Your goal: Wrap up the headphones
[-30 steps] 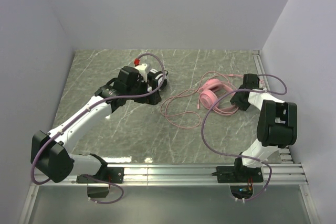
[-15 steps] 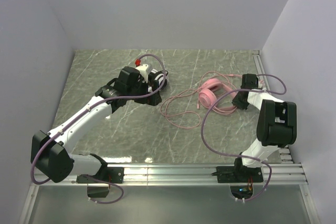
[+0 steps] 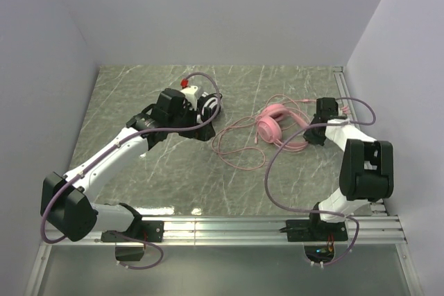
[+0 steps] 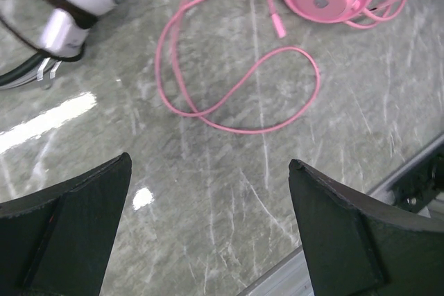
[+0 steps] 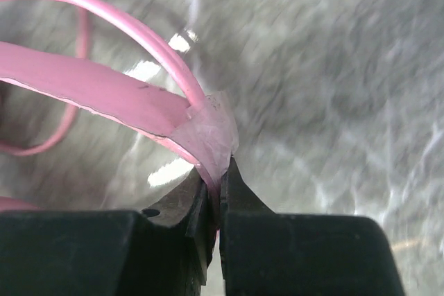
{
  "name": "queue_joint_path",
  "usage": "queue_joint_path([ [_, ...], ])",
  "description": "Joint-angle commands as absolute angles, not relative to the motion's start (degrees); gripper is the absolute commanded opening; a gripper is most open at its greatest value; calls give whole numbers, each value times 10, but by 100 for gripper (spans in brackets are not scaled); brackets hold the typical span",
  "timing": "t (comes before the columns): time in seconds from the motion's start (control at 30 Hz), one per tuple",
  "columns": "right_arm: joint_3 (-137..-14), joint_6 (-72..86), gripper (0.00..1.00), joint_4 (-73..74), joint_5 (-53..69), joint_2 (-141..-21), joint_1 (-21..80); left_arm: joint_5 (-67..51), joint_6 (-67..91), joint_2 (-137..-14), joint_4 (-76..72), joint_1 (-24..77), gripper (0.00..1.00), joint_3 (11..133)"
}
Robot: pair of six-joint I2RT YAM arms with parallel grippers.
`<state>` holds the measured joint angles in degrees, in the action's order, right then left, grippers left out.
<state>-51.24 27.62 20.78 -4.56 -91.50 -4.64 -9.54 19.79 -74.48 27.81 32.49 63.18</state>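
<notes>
Slippage is the first worry. The right gripper is closed right at its fingertips on only a thin pale edge of the band of the pink headset. A pink strand runs alongside the band there, and I cannot tell whether it is caught too. A pull from so little purchase would likely shed the band, or drag the headset across the table instead of lifting it.

The pink cable lies unwound in loose loops left of the headset, its plug free. I judge that any tug could tighten those loops into a knot or sweep them toward the black and white headset, which sits just left of centre.

The left gripper is spread wide and holds nothing. It hangs just beside that headset and could snag a passing strand.

The tabletop is dark grey-green marbled stone, glossy enough to throw bright glare, so it probably offers little friction. Pale walls close in the back and both sides. A metal rail runs along the near edge.
</notes>
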Motion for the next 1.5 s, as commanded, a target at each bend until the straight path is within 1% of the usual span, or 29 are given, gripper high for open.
queue_joint_path([
  [0.0, -516, 282, 0, 249, 24, -847, -28, -152, 166, -726, 236, 338, 99, 620],
  [0.07, -515, 287, 0, 279, 4, -822, -12, -180, 156, -719, 203, 353, 99, 609],
  [0.1, -518, 298, 0, 291, -23, -815, 16, -188, 146, -716, 193, 359, 99, 599],
  [0.2, -518, 304, 0, 321, -26, -790, 52, -192, 126, -712, 155, 384, 99, 592],
  [0.3, -509, 301, 0, 330, -29, -760, 68, -194, 93, -709, 108, 411, 99, 583],
  [0.37, -499, 296, 0, 333, -32, -739, 71, -185, 69, -715, 119, 432, 99, 614],
  [0.43, -495, 286, 0, 337, -33, -730, 72, -170, 6, -715, 147, 452, 99, 634],
  [0.47, -494, 280, 0, 341, -33, -729, 72, -162, -37, -714, 159, 481, 99, 653],
  [0.5, -494, 280, 0, 342, -29, -728, 72, -124, -103, -713, 168, 502, 99, 662],
  [0.6, -485, 280, 0, 327, -3, -720, 76, -56, -188, -735, 194, 577, 99, 698],
  [0.77, -492, 276, 0, 337, -3, -718, 82, -3, -294, -828, 265, 649, 99, 777],
  [0.87, -491, 275, 0, 340, -3, -707, 86, 7, -360, -884, 292, 671, 99, 823],
  [1.1, -499, 275, 0, 351, 19, -686, 96, -38, -433, -968, 327, 661, 99, 882],
  [1.27, -504, 274, 0, 352, 24, -686, 106, -90, -439, -986, 317, 613, 99, 900],
  [1.37, -501, 272, 0, 349, 25, -685, 112, -75, -454, -988, 273, 606, 99, 883],
  [1.47, -500, 270, 0, 352, 24, -687, 120, -92, -467, -1003, 286, 599, 99, 900],
])
